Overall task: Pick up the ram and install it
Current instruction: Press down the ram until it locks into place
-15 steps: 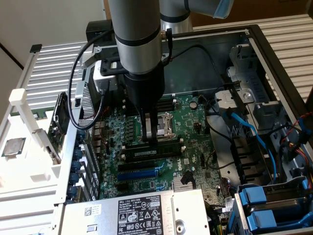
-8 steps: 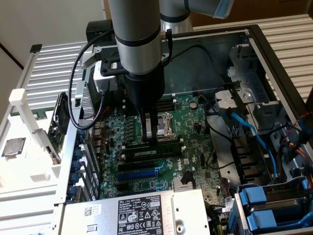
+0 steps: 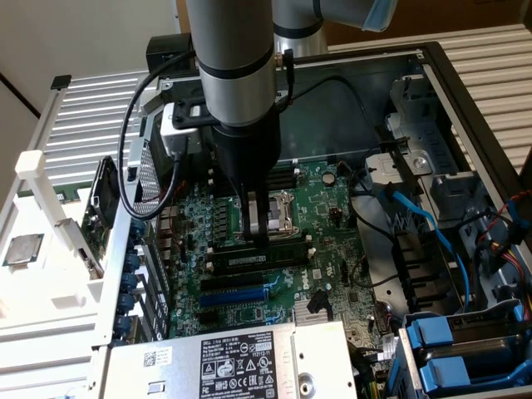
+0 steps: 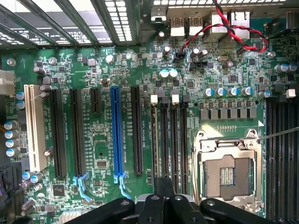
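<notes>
Closed gripper presses the ram on the green motherboard; open computer case around.

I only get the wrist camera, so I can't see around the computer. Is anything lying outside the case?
Observer: Yes, a square silver chip lies on a white tray at the exterior view's left.
Operator: How does the arm stand?
Observer: The arm points straight down over the motherboard, with the gripper shut and its tips at the memory slots.
Operator: What's on the other side?
Observer: Blue drive holders sit at the exterior view's lower right.
</notes>
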`<state>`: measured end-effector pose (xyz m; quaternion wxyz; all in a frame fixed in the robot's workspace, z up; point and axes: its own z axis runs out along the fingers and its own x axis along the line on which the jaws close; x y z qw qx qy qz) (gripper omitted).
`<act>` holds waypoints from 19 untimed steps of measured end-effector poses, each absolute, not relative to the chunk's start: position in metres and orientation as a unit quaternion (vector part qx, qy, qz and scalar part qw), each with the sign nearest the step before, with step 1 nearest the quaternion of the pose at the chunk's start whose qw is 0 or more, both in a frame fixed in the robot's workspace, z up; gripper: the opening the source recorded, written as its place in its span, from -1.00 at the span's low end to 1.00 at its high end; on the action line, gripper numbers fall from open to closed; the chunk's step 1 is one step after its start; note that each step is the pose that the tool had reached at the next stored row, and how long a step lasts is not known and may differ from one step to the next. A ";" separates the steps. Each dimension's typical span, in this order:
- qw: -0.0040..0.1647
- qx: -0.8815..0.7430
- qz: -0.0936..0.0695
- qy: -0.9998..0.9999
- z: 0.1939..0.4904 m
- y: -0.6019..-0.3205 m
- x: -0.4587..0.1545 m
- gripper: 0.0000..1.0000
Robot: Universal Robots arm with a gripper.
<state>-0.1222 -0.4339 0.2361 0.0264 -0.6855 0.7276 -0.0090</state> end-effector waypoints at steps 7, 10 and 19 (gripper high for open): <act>0.026 -0.685 -0.009 0.728 0.235 -0.434 -0.122 -0.79; 0.026 -0.685 -0.009 0.728 0.234 -0.434 -0.122 -0.79; 0.026 -0.685 -0.009 0.728 0.232 -0.434 -0.122 -0.79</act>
